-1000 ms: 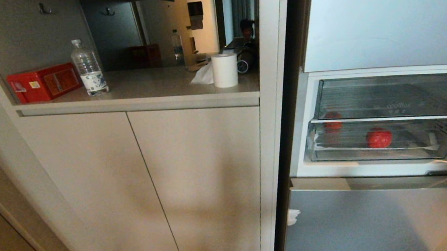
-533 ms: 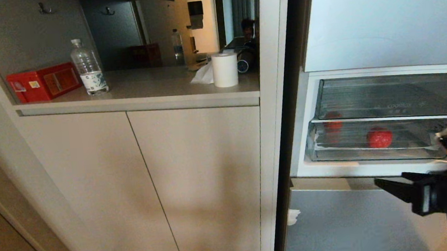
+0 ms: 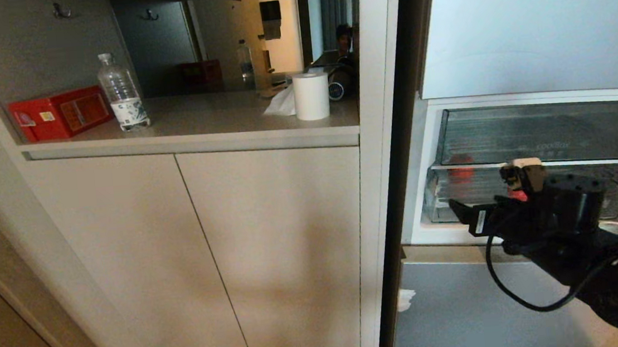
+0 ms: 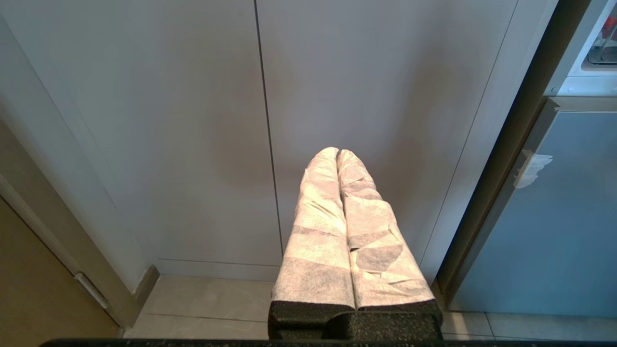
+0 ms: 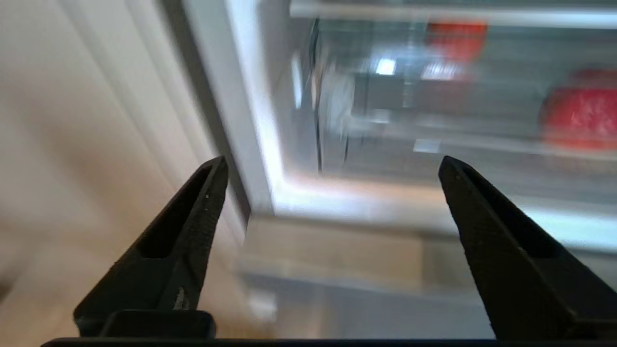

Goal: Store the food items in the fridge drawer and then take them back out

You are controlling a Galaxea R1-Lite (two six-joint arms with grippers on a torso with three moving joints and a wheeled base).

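Head view is showing the right gripper (image 3: 460, 211) reaching in front of the open fridge, its black body covering most of the red apple (image 3: 518, 195), of which only a small red sliver is peeking out beside the white-tipped wrist hardware. That apple is sitting in the clear fridge drawer (image 3: 612, 191), the lower ribbed bin, and a second red item is sitting further back in the drawer. Right wrist view is showing the two black fingers (image 5: 193, 231) spread wide with nothing between them, pointing toward the drawer's (image 5: 347, 120) left front corner, while the apple (image 5: 581, 118) is lying blurred inside, off to one side of the fingers. Left wrist view is showing the left gripper (image 4: 337, 153) hanging low before the beige cupboard doors (image 4: 193, 120), its padded, white-wrapped fingers (image 4: 318, 217) pressed together and empty. On the counter shelf to the left, a red box (image 3: 60, 113), a water bottle (image 3: 122, 95) and a white paper roll (image 3: 311, 96) are standing.
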